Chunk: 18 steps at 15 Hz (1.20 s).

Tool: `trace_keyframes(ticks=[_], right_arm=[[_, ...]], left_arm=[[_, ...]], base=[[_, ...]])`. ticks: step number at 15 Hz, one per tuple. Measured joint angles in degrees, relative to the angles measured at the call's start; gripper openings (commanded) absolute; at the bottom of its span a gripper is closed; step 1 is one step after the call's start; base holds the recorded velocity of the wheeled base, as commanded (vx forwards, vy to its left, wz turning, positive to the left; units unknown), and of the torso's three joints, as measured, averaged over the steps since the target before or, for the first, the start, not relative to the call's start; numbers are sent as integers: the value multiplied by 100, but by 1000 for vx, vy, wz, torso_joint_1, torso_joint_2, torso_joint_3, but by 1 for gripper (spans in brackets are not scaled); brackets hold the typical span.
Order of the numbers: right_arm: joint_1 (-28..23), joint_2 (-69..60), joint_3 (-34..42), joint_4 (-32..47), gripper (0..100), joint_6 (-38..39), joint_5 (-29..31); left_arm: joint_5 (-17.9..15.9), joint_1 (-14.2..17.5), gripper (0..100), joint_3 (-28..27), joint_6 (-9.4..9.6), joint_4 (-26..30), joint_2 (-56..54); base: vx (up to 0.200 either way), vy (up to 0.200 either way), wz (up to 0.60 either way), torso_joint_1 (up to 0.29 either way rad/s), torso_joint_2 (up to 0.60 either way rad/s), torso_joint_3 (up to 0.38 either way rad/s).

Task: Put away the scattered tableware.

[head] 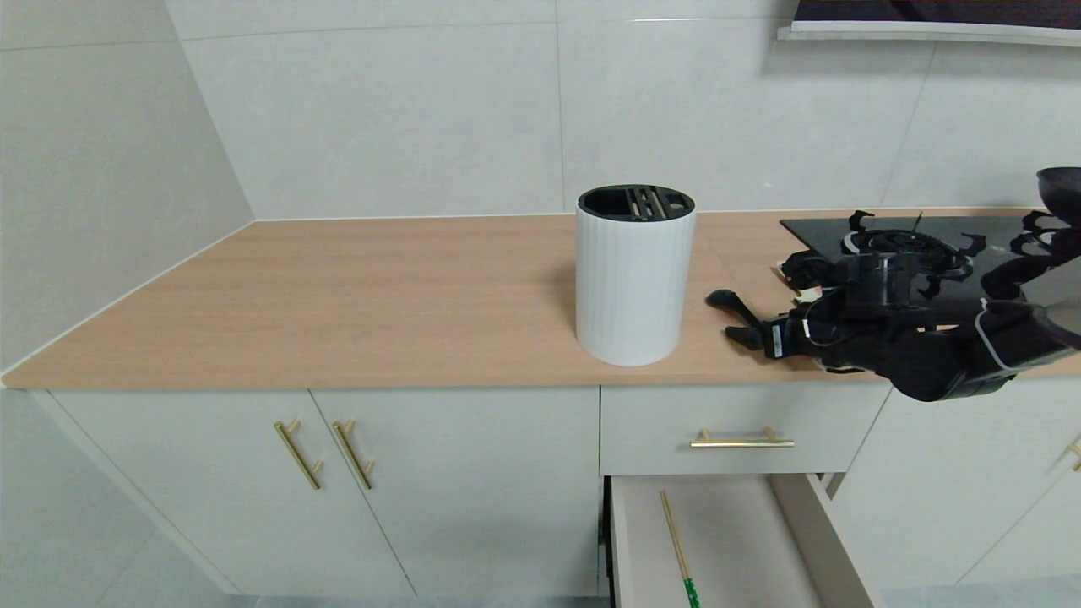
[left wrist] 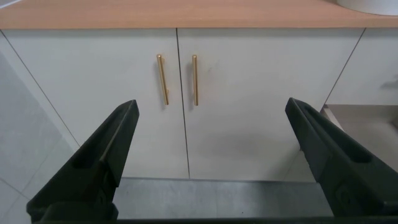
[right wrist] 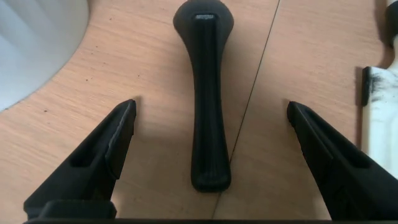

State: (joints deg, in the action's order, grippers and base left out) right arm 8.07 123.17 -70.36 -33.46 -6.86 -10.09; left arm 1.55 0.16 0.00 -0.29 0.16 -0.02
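Cupboard doors (head: 338,473): lower left of the frame, two gold handles side by side.
Left claw (left wrist: 211,107): I see it spread wide with nothing in it, facing those doors from below counter level.
Counter (head: 338,287): wooden, running across the middle of the frame.
Holder (head: 635,279): white ribbed cylinder with a black slotted top, standing upright on the counter at centre frame.
Chopsticks (head: 678,549): lying lengthwise in the open drawer (head: 743,523), bottom of the frame, right of centre.
Black utensil (right wrist: 208,143): flat on the counter just right of the holder, not touching it; I can make out its handle and its wider, rounded head.
Right claw (right wrist: 211,107): spread wide, one finger on either side of that handle, gripping nothing.
Stove (head: 912,241): black, on the counter at the right edge.
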Motion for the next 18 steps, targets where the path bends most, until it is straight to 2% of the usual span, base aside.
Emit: trace_keyframes(ticks=[1, 2, 13, 16, 18], right_arm=[[0, 28, -22, -1, 100, 0, 9], [0, 54, -46, -4, 0, 2, 50], [6, 205, -254, 100, 0, 330, 106], [35, -22, -229, 678, 0, 510, 106], [124, -391, -207, 1406, 0, 801, 129]], left_arm=[[0, 0, 100, 0, 0, 0, 0], [1, 0, 100, 0, -2, 0, 0], [0, 0, 100, 0, -2, 0, 0], [1, 0, 100, 0, -2, 0, 0], [0, 0, 100, 0, 0, 0, 0]], base=[[0, 0, 0, 0, 0, 0], [0, 0, 0, 0, 0, 0], [0, 0, 0, 0, 0, 0], [0, 0, 0, 0, 0, 0], [0, 0, 0, 0, 0, 0]])
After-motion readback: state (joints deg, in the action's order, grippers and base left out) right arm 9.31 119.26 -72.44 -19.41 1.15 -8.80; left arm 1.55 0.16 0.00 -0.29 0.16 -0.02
